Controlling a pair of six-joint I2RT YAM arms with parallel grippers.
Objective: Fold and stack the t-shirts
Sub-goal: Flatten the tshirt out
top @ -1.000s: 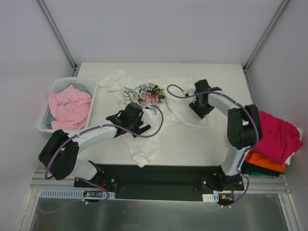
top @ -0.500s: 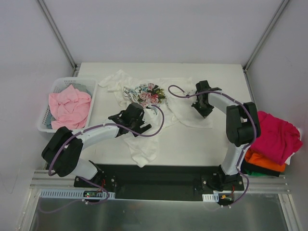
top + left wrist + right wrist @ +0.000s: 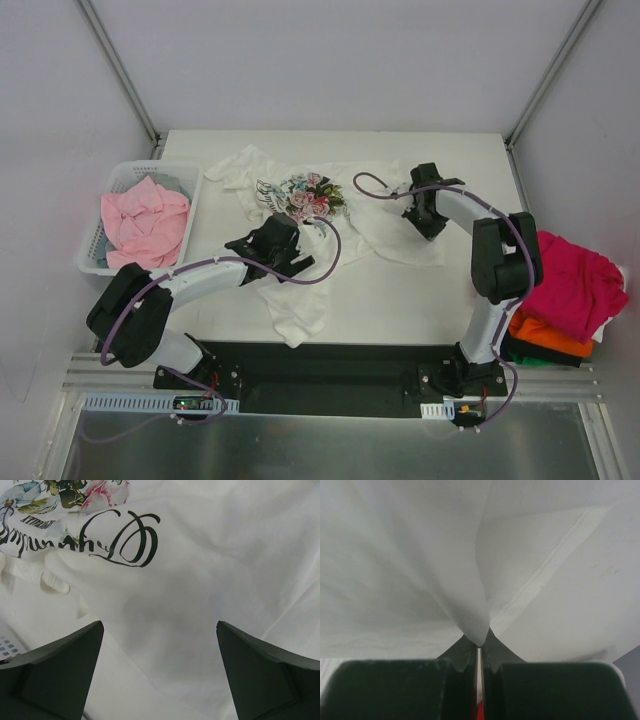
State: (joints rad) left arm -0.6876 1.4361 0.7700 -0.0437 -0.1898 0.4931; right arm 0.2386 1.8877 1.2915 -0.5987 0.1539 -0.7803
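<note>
Since a second ago our right claw (image 3: 479,650) has snapped closed and edged toward the back right. It now pinches a fold of the white floral t-shirt (image 3: 372,228), while our left claw (image 3: 157,630) hovers wide over the printed front. We judge the task partway done. This one shirt lies crumpled on the worktop (image 3: 400,295), and one pale pink tee (image 3: 145,220) waits in the basket (image 3: 125,172). More are piled at the right, including a magenta tee (image 3: 575,280), an orange tee (image 3: 548,336) and a dark tee (image 3: 522,352).

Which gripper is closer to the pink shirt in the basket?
Left. The left gripper hovers open over the white tee, just right of the pink shirt. The right gripper pinches that tee's other side, much farther right.
</note>
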